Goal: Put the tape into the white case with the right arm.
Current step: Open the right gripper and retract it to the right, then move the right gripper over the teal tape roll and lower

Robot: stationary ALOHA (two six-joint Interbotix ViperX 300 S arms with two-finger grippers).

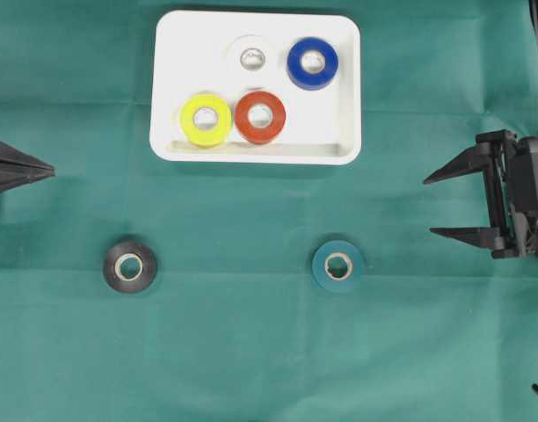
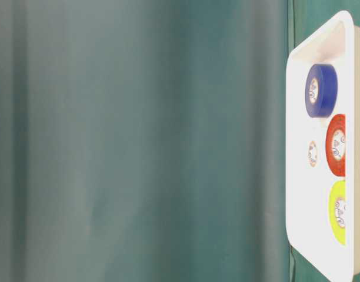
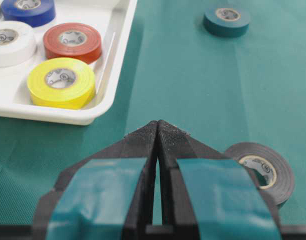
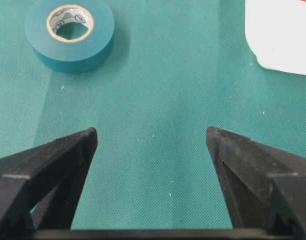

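Observation:
The white case (image 1: 339,114) lies at the back middle of the green cloth and holds white (image 1: 251,58), blue (image 1: 312,62), yellow (image 1: 206,119) and red (image 1: 259,116) tape rolls. Two rolls lie loose on the cloth in front of it: a teal one (image 1: 338,265) and a black one (image 1: 129,265). My right gripper (image 1: 430,207) is open and empty at the right edge, well to the right of the teal roll (image 4: 69,33). My left gripper (image 1: 51,170) rests shut and empty at the left edge, with the black roll (image 3: 263,170) well clear of its tip, off to the front right.
The case (image 2: 321,147) shows in the table-level view at the right edge, with the blue roll (image 2: 321,90) in it. In the right wrist view a corner of the case (image 4: 280,35) lies at the upper right. Green cloth covers the table.

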